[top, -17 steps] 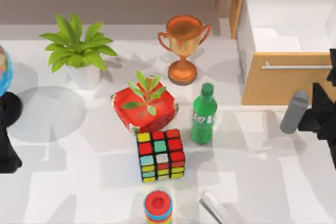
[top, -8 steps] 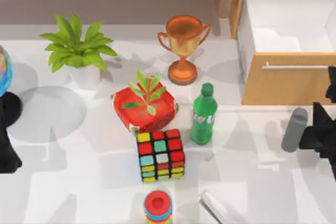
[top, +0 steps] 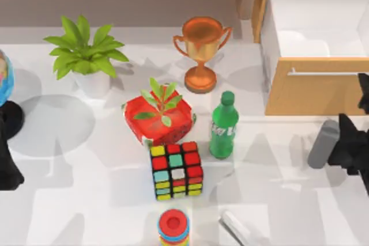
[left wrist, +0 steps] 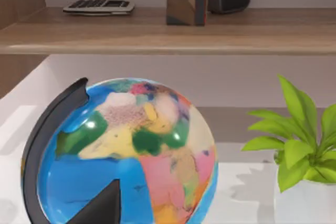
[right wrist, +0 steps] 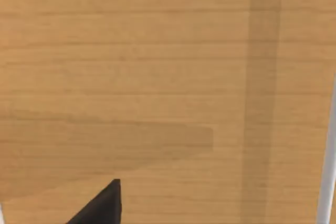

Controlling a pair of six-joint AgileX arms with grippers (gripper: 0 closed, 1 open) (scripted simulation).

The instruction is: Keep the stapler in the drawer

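The stapler is a small light-grey bar lying at the table's front edge, right of the ring stack and partly cut off by the view. The drawer stands pulled out at the back right, showing its white inside and its silver bar handle. My right gripper is at the right edge, just in front of the drawer front and well away from the stapler. In the right wrist view the wooden drawer front is close ahead, with the handle at the side. My left gripper is parked at the left edge.
Between the stapler and the drawer stands a green bottle; left of the stapler are a Rubik's cube and a red-topped ring stack. Farther back are a red gift box, a trophy and a potted plant. A globe is beside the left arm.
My right arm, with its grey cylinder, has drawn back from the drawer front toward the table's front. The stapler and the left arm have stayed put.
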